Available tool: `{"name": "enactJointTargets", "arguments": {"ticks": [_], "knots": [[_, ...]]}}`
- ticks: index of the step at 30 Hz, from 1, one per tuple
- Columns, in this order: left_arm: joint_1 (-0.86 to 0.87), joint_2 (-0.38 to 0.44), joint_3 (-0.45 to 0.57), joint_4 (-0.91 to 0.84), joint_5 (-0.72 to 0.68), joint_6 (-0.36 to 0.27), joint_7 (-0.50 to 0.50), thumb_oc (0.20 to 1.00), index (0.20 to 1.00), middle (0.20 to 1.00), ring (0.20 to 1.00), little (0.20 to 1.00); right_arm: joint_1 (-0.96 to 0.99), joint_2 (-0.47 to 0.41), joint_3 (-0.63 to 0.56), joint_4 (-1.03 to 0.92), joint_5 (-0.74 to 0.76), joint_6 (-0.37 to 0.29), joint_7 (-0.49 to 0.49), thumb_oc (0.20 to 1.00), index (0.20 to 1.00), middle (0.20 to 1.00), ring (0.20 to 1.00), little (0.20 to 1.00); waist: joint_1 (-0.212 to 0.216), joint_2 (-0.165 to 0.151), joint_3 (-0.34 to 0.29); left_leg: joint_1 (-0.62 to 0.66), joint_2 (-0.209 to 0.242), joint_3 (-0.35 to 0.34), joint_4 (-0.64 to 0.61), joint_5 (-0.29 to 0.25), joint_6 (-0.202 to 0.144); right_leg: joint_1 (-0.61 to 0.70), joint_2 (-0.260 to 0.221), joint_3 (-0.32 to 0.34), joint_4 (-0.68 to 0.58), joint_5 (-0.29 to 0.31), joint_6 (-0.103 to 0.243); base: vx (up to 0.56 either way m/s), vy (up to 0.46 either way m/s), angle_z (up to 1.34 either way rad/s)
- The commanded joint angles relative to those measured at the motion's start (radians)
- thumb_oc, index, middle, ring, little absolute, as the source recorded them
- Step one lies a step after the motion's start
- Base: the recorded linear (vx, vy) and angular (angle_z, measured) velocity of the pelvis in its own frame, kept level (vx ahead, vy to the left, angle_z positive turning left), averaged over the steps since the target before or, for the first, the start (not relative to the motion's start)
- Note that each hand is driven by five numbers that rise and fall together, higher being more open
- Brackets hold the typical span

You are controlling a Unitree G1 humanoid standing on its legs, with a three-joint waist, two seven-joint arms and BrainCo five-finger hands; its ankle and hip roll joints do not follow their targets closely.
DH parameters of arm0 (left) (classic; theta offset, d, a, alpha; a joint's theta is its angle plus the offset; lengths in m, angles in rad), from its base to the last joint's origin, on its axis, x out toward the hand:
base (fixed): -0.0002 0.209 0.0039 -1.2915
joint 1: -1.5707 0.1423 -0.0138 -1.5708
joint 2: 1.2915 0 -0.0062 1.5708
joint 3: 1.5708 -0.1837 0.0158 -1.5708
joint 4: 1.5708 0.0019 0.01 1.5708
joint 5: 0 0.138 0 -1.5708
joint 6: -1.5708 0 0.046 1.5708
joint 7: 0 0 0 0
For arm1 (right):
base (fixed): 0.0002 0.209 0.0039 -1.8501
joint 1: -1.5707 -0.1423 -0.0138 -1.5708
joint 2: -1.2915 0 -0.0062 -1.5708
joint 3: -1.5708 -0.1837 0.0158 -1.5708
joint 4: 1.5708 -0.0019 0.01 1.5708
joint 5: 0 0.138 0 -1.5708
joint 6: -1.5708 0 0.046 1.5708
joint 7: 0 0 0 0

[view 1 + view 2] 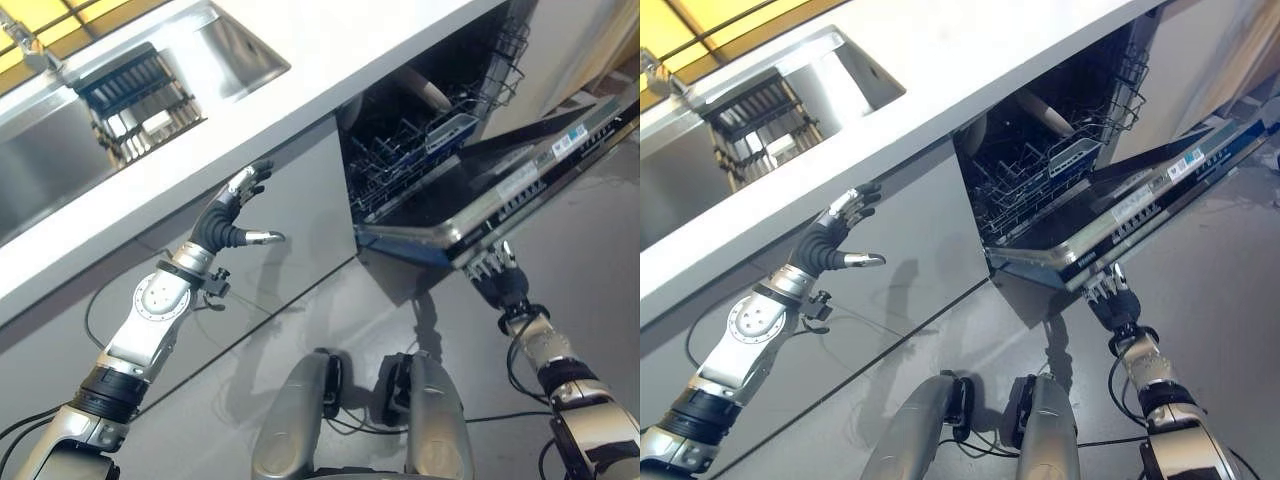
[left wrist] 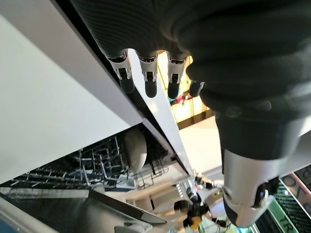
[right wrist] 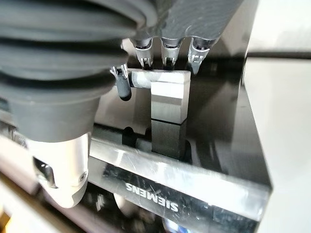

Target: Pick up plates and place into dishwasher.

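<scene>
While the dishwasher (image 1: 440, 150) is standing with its door (image 1: 520, 190) partly lowered under the white worktop (image 1: 330, 70), the right hand (image 1: 495, 268) is reaching up beneath the door's outer edge. In the right wrist view its fingers (image 3: 167, 51) are nearly straight, their tips reaching behind the silver handle bar (image 3: 155, 77), with the thumb (image 3: 63, 179) apart on the near side; whether they are actually clamping the bar cannot be told. The left hand (image 1: 240, 205) is hovering in front of the grey cabinet front (image 1: 290, 210), just below the worktop's front edge, its fingers spread and relaxed, holding nothing. One pale plate (image 1: 425, 88) is standing on edge at the back of the dishwasher's wire rack (image 1: 400, 150); the left wrist view is showing the same plate (image 2: 134, 148) upright among the rack wires. At the worktop's far left corner, a steel sink (image 1: 100, 110) is holding a dark drainer basket (image 1: 135, 95).
</scene>
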Motion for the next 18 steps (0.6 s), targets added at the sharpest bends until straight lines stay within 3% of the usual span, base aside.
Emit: {"name": "enactJointTargets", "arguments": {"ticks": [1, 18], "knots": [[-0.016, 0.038, -0.025, -0.047, -0.081, -0.03, -0.007, 1.0, 1.0, 1.0, 1.0, 1.0, -0.361, 0.027, -0.013, -0.105, 0.035, -0.084, 0.162, 1.0, 1.0, 1.0, 1.0, 1.0, 0.094, -0.012, -0.07, 0.004, -0.016, 0.008, 0.019, -0.008, 0.08, 0.042, 0.03, 0.141, -0.066, 0.135, 0.027, 0.05, -0.04, 0.27], [-0.028, 0.067, -0.04, -0.025, -0.113, -0.015, -0.057, 1.0, 1.0, 1.0, 1.0, 1.0, -0.385, -0.046, -0.036, -0.026, -0.098, -0.181, 0.063, 1.0, 1.0, 1.0, 1.0, 1.0, 0.108, -0.035, -0.1, 0.037, -0.007, -0.004, -0.013, -0.008, 0.08, 0.09, 0.021, 0.118, -0.092, 0.132, 0.029, 0.02, -0.008, 0.18]]}}
